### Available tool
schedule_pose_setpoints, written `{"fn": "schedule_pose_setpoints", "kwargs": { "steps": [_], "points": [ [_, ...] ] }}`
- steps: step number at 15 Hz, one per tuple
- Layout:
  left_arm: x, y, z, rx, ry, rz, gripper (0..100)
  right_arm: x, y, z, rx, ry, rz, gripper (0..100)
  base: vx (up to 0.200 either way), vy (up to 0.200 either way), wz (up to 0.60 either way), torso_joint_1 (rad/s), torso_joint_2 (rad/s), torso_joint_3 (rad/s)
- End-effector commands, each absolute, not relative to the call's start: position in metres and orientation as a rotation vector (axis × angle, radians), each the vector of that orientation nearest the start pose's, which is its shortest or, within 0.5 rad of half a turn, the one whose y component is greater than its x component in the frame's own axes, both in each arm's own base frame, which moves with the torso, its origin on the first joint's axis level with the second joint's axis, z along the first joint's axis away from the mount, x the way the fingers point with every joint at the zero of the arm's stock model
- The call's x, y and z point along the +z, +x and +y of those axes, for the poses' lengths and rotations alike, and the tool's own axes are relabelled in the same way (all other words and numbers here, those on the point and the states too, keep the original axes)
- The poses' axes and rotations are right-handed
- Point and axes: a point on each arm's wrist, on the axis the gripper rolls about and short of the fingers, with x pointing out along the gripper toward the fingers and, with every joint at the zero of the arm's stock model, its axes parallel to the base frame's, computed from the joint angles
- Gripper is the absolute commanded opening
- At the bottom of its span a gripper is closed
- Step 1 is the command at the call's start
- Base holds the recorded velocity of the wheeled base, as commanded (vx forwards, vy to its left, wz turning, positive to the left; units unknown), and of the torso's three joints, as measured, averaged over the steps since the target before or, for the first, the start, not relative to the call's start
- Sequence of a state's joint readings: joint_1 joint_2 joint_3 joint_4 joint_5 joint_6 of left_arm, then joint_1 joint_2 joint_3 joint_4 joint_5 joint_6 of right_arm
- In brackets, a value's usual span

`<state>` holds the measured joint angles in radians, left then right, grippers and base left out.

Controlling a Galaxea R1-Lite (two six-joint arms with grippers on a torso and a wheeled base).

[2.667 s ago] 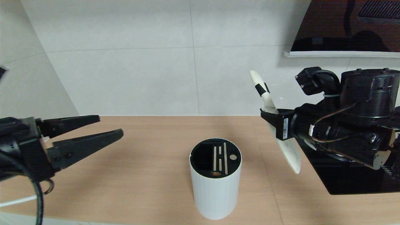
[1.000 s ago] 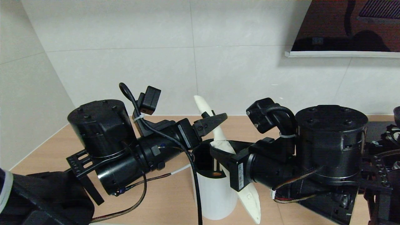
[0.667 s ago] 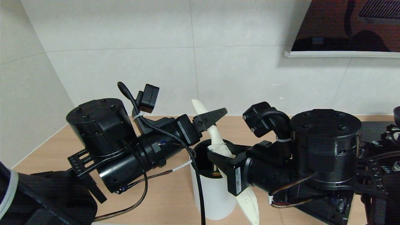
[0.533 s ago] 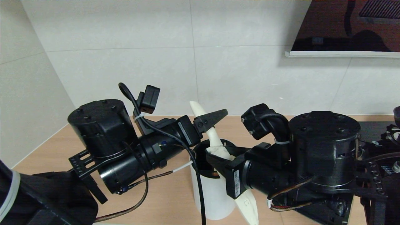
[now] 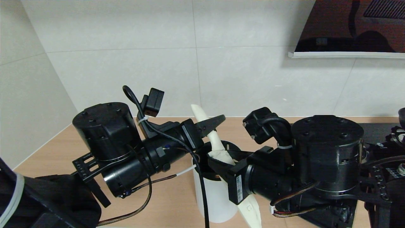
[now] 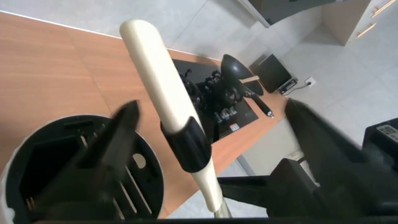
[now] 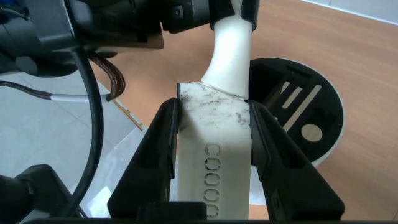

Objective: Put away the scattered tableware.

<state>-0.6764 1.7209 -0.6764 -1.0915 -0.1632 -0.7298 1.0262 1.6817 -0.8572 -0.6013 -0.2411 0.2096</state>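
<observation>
Wooden worktop against a tiled wall, with a white cylindrical holder standing upright near its front edge. The holder's black top plate is divided into one large rectangular opening, several narrow parallel slots and one small round hole. A white utensil with a rounded handle, a black band around the handle and a broad flat end is held tilted above the holder. Its handle points up towards the wall, and its flat end hangs outside the holder's wall on the robot's side. Whether the utensil touches the holder's rim cannot be told. The right gripper reaches in from the right at the level of the holder's top, its fingers clenched on either side of the flat part just below the handle. The left gripper reaches in from the left, its fingers spread wide apart. The banded handle stands between them, with a gap showing on each side in the left wrist view. A black hob lies on the worktop to the right, well apart from the holder, and dark utensils rest on it. A dark extractor hood hangs on the wall above.
</observation>
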Motion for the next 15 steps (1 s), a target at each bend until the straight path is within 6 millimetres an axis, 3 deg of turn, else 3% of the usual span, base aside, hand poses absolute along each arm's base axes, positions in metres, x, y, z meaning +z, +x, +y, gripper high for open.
{"fn": "schedule_pose_setpoints", "kwargs": {
  "steps": [1, 10, 11, 15],
  "points": [
    [0.1869, 0.2323, -0.1912, -0.818, -0.697, 0.266, 0, 0.1988, 0.1634, 0.2594, 0.758, 0.064, 0.265, 0, 0.000, 0.000, 0.00, 0.000, 0.00, 0.000],
    [0.1860, 0.2327, -0.1916, -0.818, -0.696, 0.269, 0, 0.2026, 0.1631, 0.2586, 0.755, 0.077, 0.245, 0, 0.000, 0.000, 0.00, 0.000, 0.00, 0.000],
    [0.1860, 0.2327, -0.1916, -0.818, -0.696, 0.269, 0, 0.2026, 0.1631, 0.2586, 0.755, 0.077, 0.245, 100, 0.000, 0.000, 0.00, 0.000, 0.00, 0.000],
    [0.1869, 0.2327, -0.1915, -0.817, -0.697, 0.265, 0, 0.2018, 0.1629, 0.2584, 0.754, 0.076, 0.247, 100, 0.000, 0.000, 0.00, 0.000, 0.00, 0.000]
  ]
}}
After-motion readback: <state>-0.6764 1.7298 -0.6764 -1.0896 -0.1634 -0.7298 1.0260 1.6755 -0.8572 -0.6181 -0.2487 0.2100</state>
